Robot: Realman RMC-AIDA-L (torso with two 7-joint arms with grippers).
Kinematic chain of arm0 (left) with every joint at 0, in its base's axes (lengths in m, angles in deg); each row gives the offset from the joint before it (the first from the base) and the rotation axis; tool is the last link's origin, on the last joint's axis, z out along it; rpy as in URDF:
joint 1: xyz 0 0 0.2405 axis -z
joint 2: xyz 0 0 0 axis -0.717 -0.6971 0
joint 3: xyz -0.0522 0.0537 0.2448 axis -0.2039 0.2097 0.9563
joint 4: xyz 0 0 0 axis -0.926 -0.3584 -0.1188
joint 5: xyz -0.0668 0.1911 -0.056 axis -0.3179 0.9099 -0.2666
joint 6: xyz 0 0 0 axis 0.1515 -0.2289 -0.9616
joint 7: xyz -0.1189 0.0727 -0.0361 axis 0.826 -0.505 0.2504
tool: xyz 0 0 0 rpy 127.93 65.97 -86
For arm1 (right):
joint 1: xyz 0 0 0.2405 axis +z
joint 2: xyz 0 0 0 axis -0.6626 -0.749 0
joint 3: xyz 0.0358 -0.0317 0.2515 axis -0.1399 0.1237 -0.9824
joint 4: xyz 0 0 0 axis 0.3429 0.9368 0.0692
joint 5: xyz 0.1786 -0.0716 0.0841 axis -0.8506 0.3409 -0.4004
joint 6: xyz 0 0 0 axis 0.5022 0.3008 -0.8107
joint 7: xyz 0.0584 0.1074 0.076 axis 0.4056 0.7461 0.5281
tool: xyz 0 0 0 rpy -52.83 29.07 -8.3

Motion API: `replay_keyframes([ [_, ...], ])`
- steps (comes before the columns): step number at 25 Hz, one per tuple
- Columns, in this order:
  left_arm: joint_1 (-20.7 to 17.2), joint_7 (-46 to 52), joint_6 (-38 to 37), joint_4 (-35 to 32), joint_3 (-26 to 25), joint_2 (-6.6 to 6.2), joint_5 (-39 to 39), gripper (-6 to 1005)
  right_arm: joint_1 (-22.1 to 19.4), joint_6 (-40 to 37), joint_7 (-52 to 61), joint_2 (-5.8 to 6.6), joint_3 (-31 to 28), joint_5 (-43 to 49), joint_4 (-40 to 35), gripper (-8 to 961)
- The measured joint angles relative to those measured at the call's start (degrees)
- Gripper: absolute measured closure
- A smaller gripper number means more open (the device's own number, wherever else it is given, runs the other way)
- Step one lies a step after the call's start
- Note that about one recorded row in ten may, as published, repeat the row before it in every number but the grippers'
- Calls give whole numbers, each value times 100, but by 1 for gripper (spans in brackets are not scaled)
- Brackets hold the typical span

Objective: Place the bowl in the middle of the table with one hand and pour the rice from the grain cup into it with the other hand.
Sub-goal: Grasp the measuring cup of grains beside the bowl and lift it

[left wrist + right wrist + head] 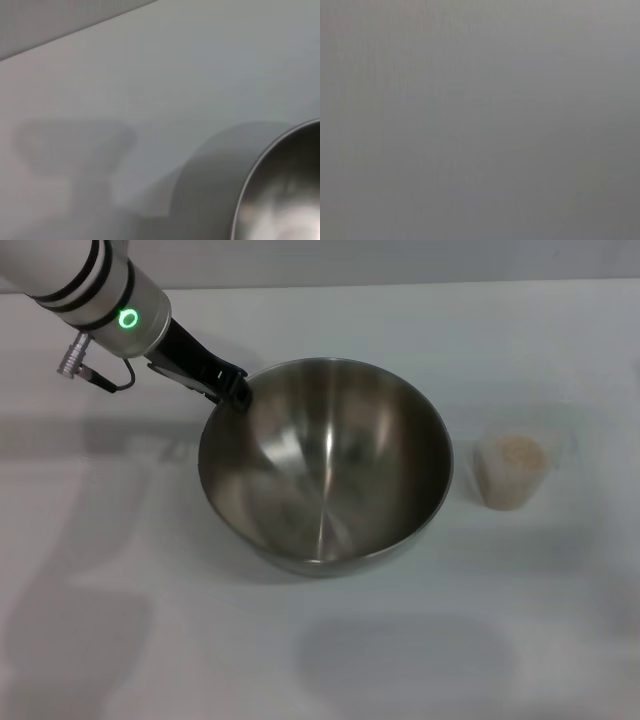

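Observation:
The large steel bowl point(325, 475) sits near the middle of the white table point(120, 640), and its inside holds no rice. My left gripper point(235, 390) comes in from the far left and its black fingers are opening at the bowl's far-left rim. Part of the bowl's rim shows in the left wrist view point(280, 200). The clear grain cup point(512, 472) stands upright to the right of the bowl, a little apart from it, filled with pale rice point(516, 452). My right gripper is out of view; its wrist view shows only a plain grey surface.
The left arm's silver body with a green ring light point(128, 318) and a cable plug point(72, 358) hangs over the far-left table. Bare tabletop lies in front of the bowl and to its left.

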Motion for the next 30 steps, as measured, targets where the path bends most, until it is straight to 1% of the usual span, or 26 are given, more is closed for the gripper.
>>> replay_keyframes([
  [3, -47, -1, -34, 183, -69, 1, -30, 681, 1, 1, 0, 0, 0, 0, 0, 191],
  [5, -142, -1, -25, 486, -118, 5, -42, 682, 1, 1, 0, 0, 0, 0, 0, 191],
  [6, -269, 2, -10, 917, -178, 15, -81, 683, 1, 1, 0, 0, 0, 0, 0, 191],
  [7, -269, 2, -10, 917, -178, 15, -81, 684, 1, 1, 0, 0, 0, 0, 0, 191],
  [9, -440, 3, -67, 1392, -204, 22, -180, 685, 1, 1, 0, 0, 0, 0, 0, 191],
  [10, -576, -9, -235, 1659, -192, 23, -257, 685, 1, 1, 0, 0, 0, 0, 0, 191],
  [11, -841, -68, -669, 2034, -115, 25, -357, 686, 1, 4, 0, 0, 0, 0, 0, 191],
  [12, -841, -68, -669, 2034, -115, 25, -357, 686, 1, 4, 0, 0, 0, 0, 0, 191],
  [14, -1181, -187, -1333, 2338, 92, 29, -385, 687, 0, 13, 0, 0, 0, 0, -1, 191],
  [15, -1422, -312, -1899, 2499, 279, 30, -387, 687, 0, 21, 0, 0, 0, 0, -4, 192],
  [16, -1805, -544, -2847, 2704, 584, 30, -367, 688, 0, 37, 0, 0, 0, 0, -14, 192],
  [17, -1805, -544, -2847, 2704, 584, 30, -367, 688, 0, 37, 0, 0, 0, 0, -14, 192],
  [20, -2532, -1019, -4605, 2952, 1169, 25, -351, 690, 0, 52, 0, 0, 0, 0, -32, 192],
  [21, -3034, -1304, -6084, 2971, 1664, 28, -350, 690, -2, 53, 0, 0, 1, 0, -35, 192],
  [22, -3034, -1304, -6084, 2971, 1664, 28, -350, 690, -6, 53, 0, 0, 0, 0, -36, 192],
  [23, -3188, -1362, -6650, 2928, 1845, 28, -350, 691, -13, 54, 0, 0, 0, 0, -35, 192],
  [25, -3556, -1409, -8270, 2674, 2317, 27, -361, 692, -29, 54, 0, 1, 0, -1, -29, 192],
  [26, -3662, -1305, -9048, 2466, 2487, 24, -373, 692, -39, 54, 0, 3, 0, -3, -20, 192],
  [27, -3736, -1167, -9672, 2248, 2630, 23, -382, 692, -49, 55, 0, 5, -4, -6, -10, 192],
  [28, -3777, -931, -10258, 1990, 2740, 23, -390, 693, -55, 54, 0, 5, -8, -11, -8, 192],
  [29, -3777, -931, -10258, 1990, 2740, 23, -390, 693, -61, 54, 0, 4, -11, -14, -2, 192],
  [30, -3808, 229, -11559, 1203, 2961, 10, -346, 694, -75, 54, 0, -1, -11, -15, -2, 192],
])
